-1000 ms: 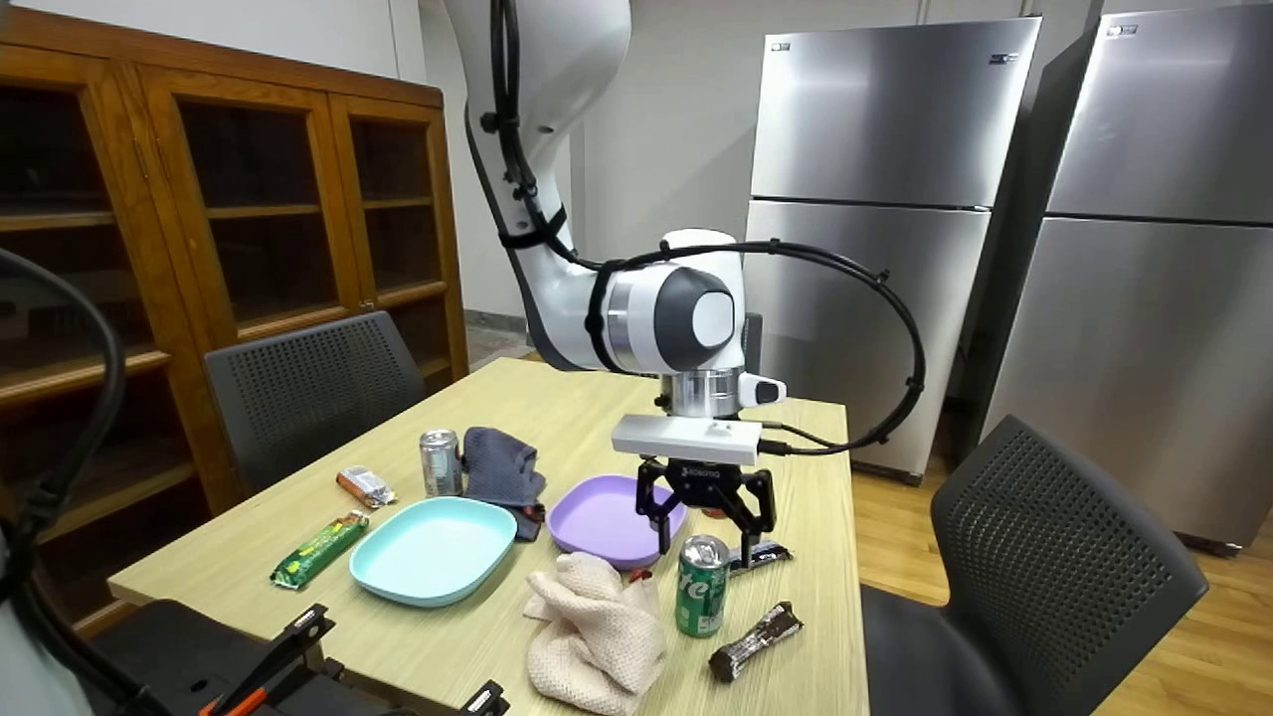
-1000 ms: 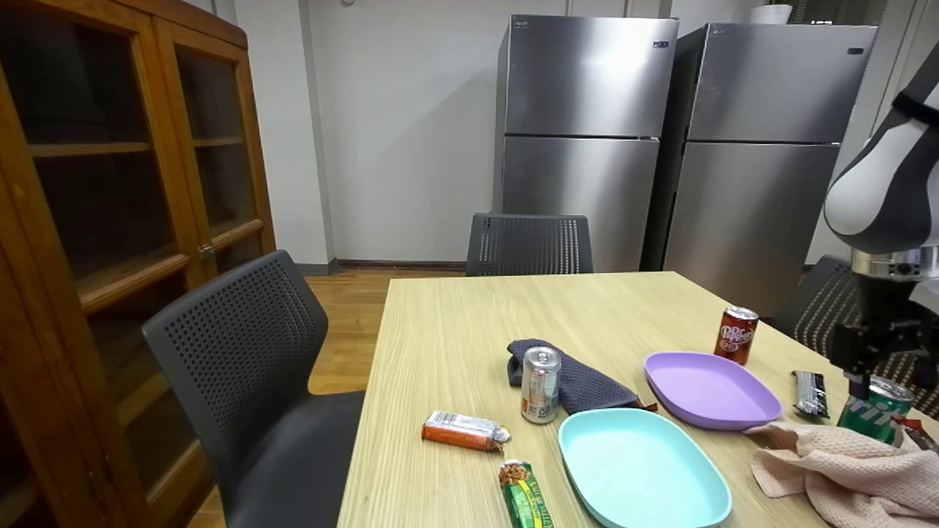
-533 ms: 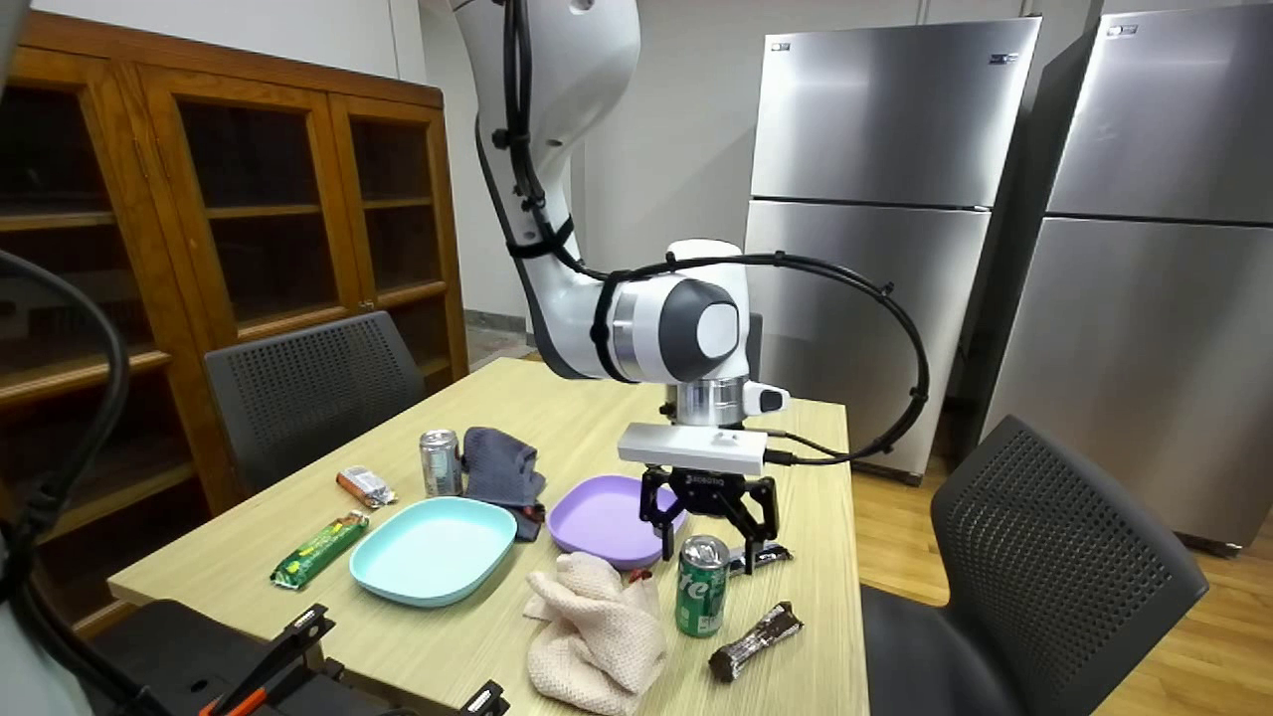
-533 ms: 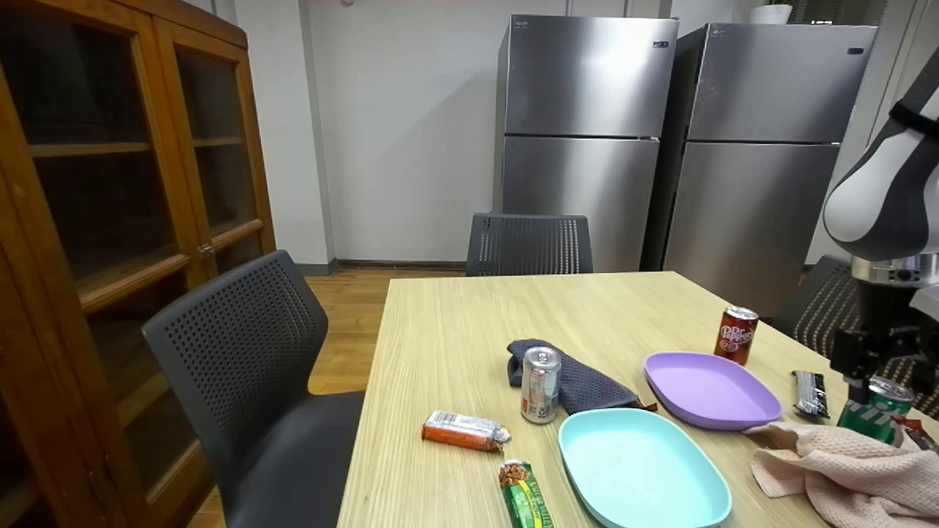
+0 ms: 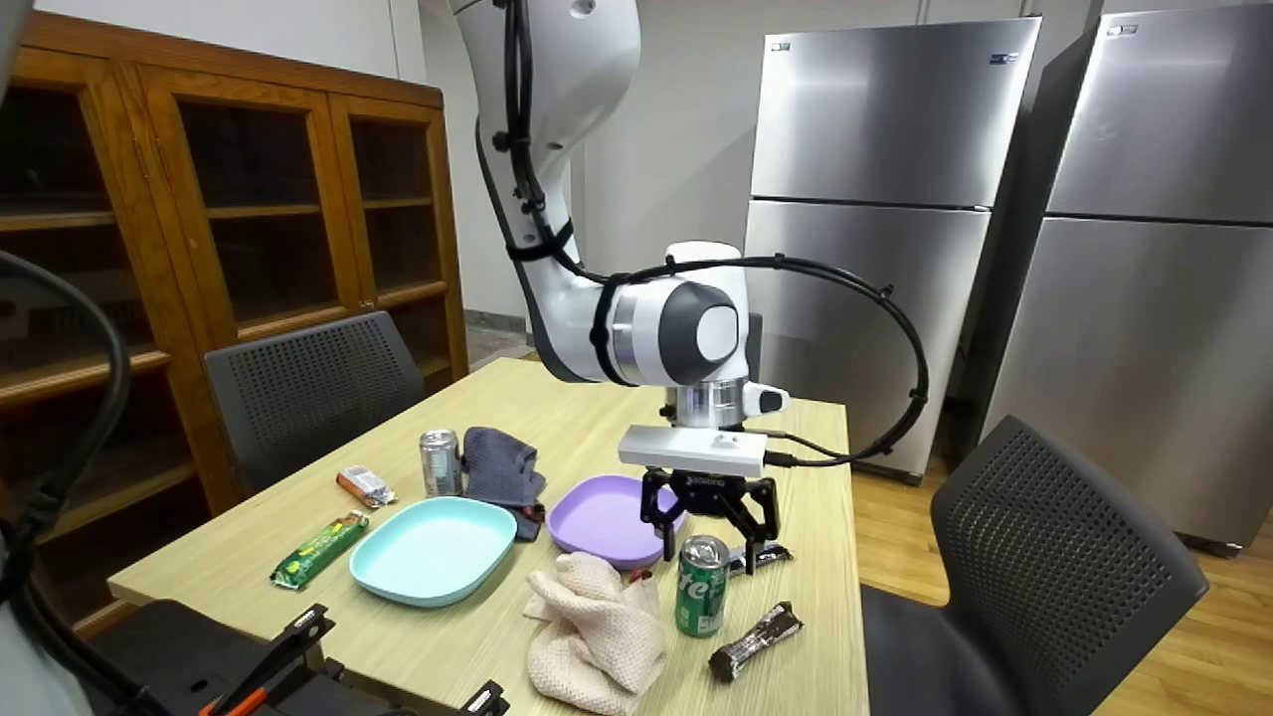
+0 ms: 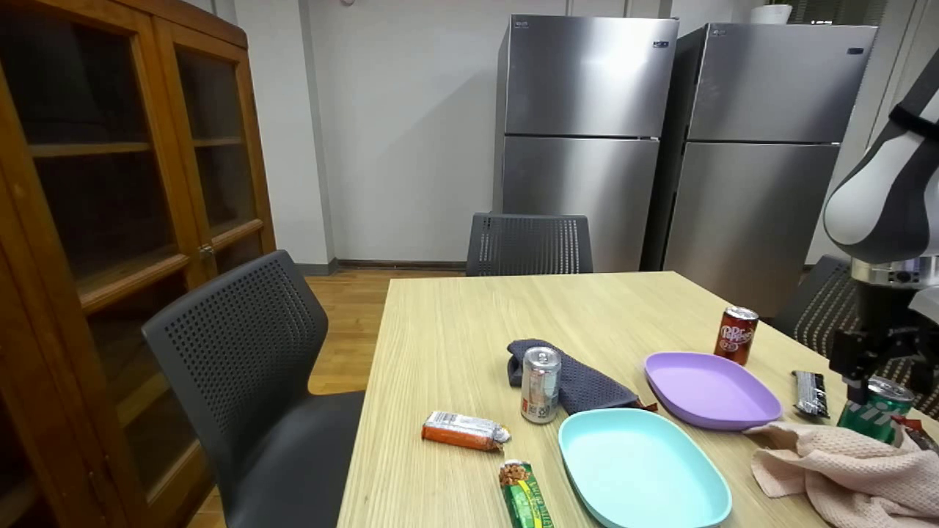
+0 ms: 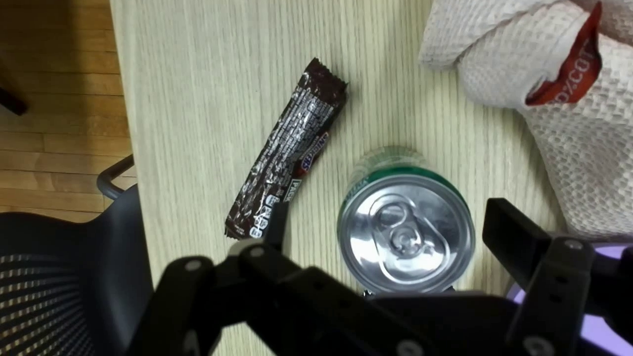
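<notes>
My gripper (image 5: pixel 708 555) is open and empty, pointing down just above a green Sprite can (image 5: pixel 701 597). In the wrist view the can's silver top (image 7: pixel 405 232) lies between the two spread fingers, with a gap on each side. The can stands upright on the table and also shows in an exterior view (image 6: pixel 873 414), partly hidden by the gripper and a cloth. A brown Snickers bar (image 7: pixel 287 153) lies beside the can. A beige cloth (image 5: pixel 597 636) lies crumpled on its other side. A dark-wrapped bar (image 5: pixel 766 555) lies behind the can.
A purple plate (image 6: pixel 711 389) and a teal plate (image 6: pixel 645 469) sit on the table. A Dr Pepper can (image 6: pixel 736 336), a silver can (image 6: pixel 541 385), a dark cloth (image 5: pixel 500 467), a green bar (image 5: pixel 320 549) and an orange-wrapped bar (image 6: pixel 466 431) stand or lie around them. Chairs flank the table.
My gripper has barely moved over the last second, nearly still in the last half second. It stays open. The objects on the table have not moved.
</notes>
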Tool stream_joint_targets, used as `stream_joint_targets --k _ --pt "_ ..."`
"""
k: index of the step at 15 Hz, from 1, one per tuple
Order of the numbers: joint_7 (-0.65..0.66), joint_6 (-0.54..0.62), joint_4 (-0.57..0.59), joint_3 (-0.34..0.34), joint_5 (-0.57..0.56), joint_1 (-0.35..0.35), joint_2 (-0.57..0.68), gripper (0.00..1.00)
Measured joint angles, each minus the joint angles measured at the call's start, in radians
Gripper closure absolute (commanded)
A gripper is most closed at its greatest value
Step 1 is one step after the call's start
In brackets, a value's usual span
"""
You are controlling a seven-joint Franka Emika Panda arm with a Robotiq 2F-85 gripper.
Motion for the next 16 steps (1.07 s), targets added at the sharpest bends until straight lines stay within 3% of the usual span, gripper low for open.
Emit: stream_joint_targets --k 16 --pt "-0.025 0.144 -0.038 -0.006 -0.008 -0.003 0.037 0.00"
